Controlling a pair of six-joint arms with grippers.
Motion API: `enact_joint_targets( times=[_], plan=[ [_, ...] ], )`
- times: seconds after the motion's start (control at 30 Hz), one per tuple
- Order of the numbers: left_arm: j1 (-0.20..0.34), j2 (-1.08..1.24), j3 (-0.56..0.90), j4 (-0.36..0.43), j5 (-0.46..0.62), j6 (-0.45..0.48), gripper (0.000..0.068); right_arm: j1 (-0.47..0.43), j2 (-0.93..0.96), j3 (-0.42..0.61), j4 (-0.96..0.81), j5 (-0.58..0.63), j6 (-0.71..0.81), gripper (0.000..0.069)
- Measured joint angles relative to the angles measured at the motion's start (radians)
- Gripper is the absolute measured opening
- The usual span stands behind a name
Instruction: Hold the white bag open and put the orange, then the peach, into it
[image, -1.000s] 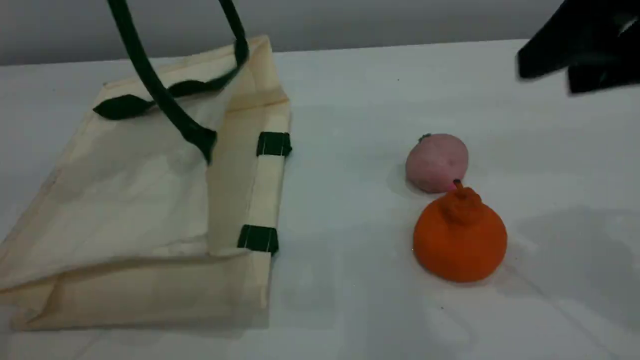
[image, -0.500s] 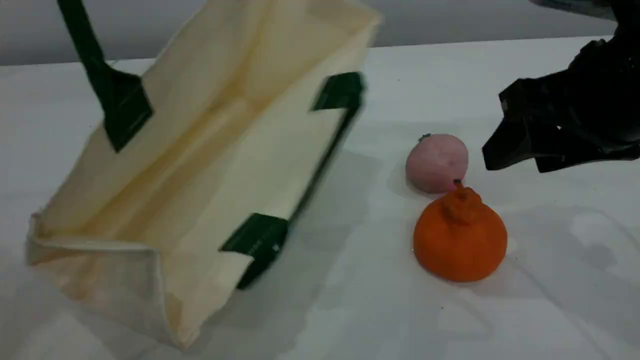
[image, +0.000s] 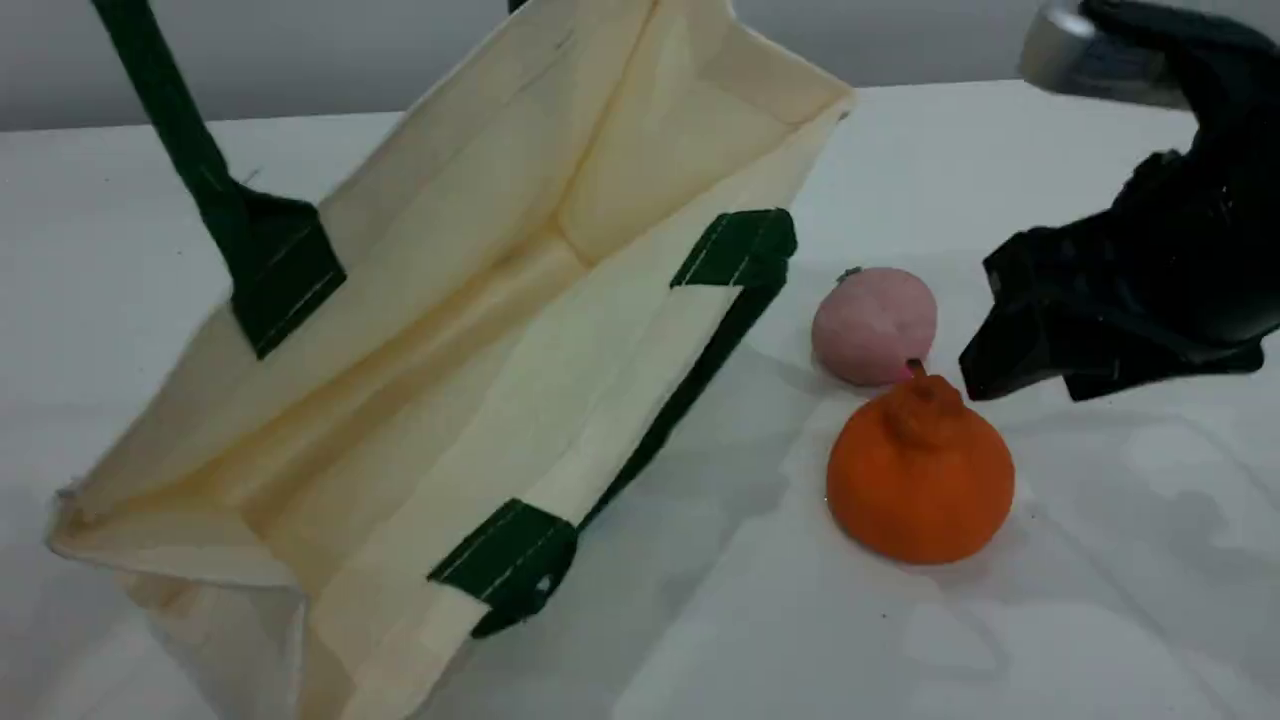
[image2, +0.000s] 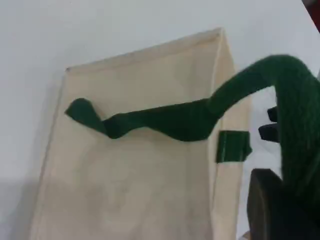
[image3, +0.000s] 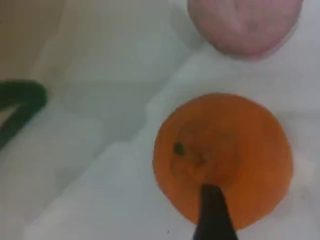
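Canvas bag (image: 480, 340) hangs by its handle (image: 170, 130) from the left gripper's (image2: 280, 200) clamped fingers — mouth gaping toward the fruit; right gripper (image: 1040, 375), fingers spread, hovers over the orange (image: 920, 480), peach (image: 873, 325) waiting.

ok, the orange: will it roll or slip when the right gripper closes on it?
The orange looks round, so a glancing push would probably roll it, perhaps into the peach right beside it. Its matte surface suggests decent grip. The knobby stem end points up, which may deflect the fingertip hovering over it.
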Motion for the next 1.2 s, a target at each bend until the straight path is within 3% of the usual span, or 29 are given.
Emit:
enact_joint_targets(
  times=[0.3, 0.67, 0.8, 0.9, 1.07, 1.2],
  plan=[
    [0.0, 0.0, 0.0, 0.014, -0.002, -0.002, 0.0064, 0.0, 0.054, -0.058, 0.238, 0.078, -0.239, 0.0425],
    [0.0, 0.001, 0.0, 0.02, -0.002, -0.003, 0.0064, 0.0, 0.224, -0.103, 0.337, 0.082, -0.324, 0.0425],
    [0.0, 0.001, 0.0, 0.019, -0.002, -0.003, 0.0064, 0.0, 0.284, -0.122, 0.362, 0.144, -0.376, 0.0417],
    [0.0, 0.001, 0.0, 0.018, -0.001, -0.003, 0.0064, 0.0, 0.291, -0.122, 0.371, 0.187, -0.394, 0.0336],
    [0.0, 0.001, 0.0, 0.018, 0.002, -0.003, 0.0064, -0.001, 0.29, -0.122, 0.371, 0.215, -0.395, 0.0065],
    [0.0, 0.001, 0.0, 0.018, 0.003, -0.003, 0.0064, -0.003, 0.25, -0.119, 0.332, 0.256, -0.383, 0.0045]
  ],
)
